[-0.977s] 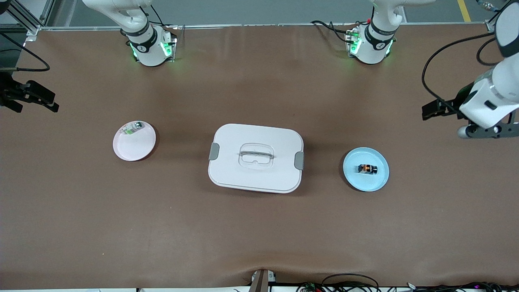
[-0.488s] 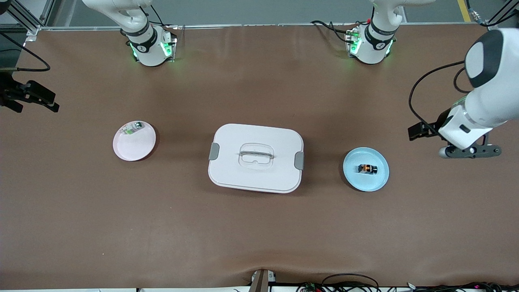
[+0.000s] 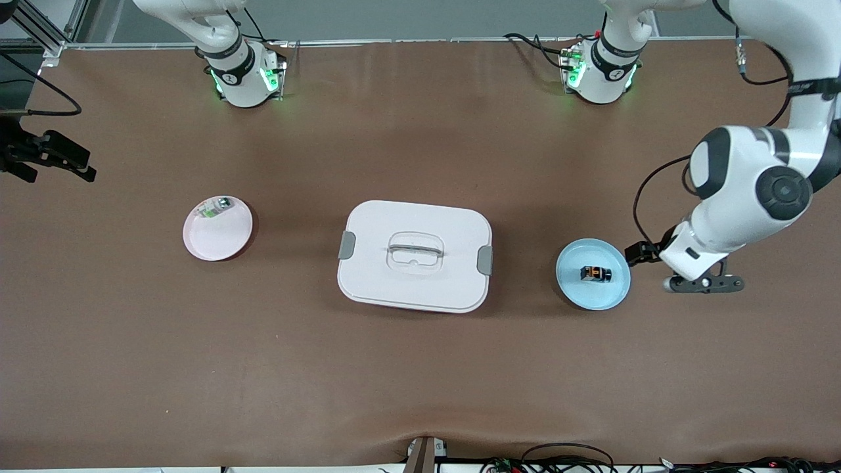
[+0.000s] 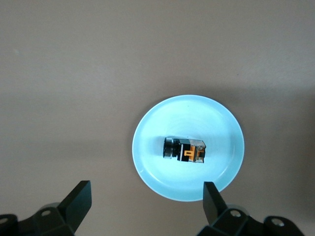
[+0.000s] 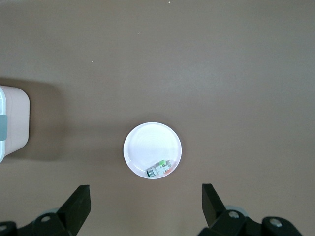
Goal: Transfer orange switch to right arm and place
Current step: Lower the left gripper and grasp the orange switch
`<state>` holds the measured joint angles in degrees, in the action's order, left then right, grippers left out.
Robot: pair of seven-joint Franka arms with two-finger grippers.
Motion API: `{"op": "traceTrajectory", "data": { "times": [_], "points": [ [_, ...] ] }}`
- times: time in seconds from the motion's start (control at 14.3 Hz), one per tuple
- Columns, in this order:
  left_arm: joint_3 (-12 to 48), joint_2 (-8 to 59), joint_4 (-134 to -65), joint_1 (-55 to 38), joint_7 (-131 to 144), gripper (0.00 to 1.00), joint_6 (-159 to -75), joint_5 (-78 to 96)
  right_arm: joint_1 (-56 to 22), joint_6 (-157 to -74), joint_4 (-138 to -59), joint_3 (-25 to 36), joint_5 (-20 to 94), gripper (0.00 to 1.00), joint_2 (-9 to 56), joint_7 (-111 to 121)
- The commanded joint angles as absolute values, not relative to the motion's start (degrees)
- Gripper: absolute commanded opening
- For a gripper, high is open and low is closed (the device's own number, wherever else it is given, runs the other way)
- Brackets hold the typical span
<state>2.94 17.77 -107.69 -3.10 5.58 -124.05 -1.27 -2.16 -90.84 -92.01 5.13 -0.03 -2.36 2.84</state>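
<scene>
Nearest the front camera on the brown bench [image 3: 420, 381]: a white lidded container [image 3: 414, 255] at mid-bench, clear handle on its lid, grey latches at both ends. Beside it, toward the left arm's end, a light blue plate [image 3: 608, 292] with the orange switch [image 3: 595, 273] lying on its side at the middle, untouched. Just beside that plate, over bare bench toward the left arm's end: left gripper [image 4: 147, 199], fingers [image 4: 78, 199] spread wide and empty, wrist camera looking down on plate and switch. Toward the right arm's end, slightly farther from the camera: a pale pink plate [image 3: 227, 240] holding a small green-and-silver part [image 3: 215, 207] at its rim. Right gripper [image 5: 145, 201] high above that plate, open with nothing between its fingers, waiting; right arm [image 3: 217, 39] seen only in part in the front view, its gripper at the left edge.
</scene>
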Motion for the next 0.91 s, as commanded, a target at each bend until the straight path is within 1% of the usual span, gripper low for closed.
{"op": "traceTrajectory", "data": {
  "times": [0.0,0.21,0.63,0.84],
  "points": [
    [4.0,19.7,-107.9,-3.3,6.3,1.00,-125.2,-1.7,-2.5,-89.8,-90.4,5.4,-0.3,1.00,-1.6,2.5],
    [4.9,22.4,-108.6,-3.3,6.3,1.00,-127.5,-1.7,-2.5,-89.9,-90.4,5.4,-0.3,1.00,-1.6,2.5],
    [5.4,27.0,-113.1,-3.3,6.8,1.00,-138.9,-0.2,-2.6,-89.9,-90.4,5.4,-0.3,1.00,-1.6,2.5],
    [5.8,27.9,-113.2,-3.3,6.8,1.00,-139.3,-0.2,-2.6,-89.9,-90.4,5.4,-0.3,1.00,-1.6,2.5]
  ]
}}
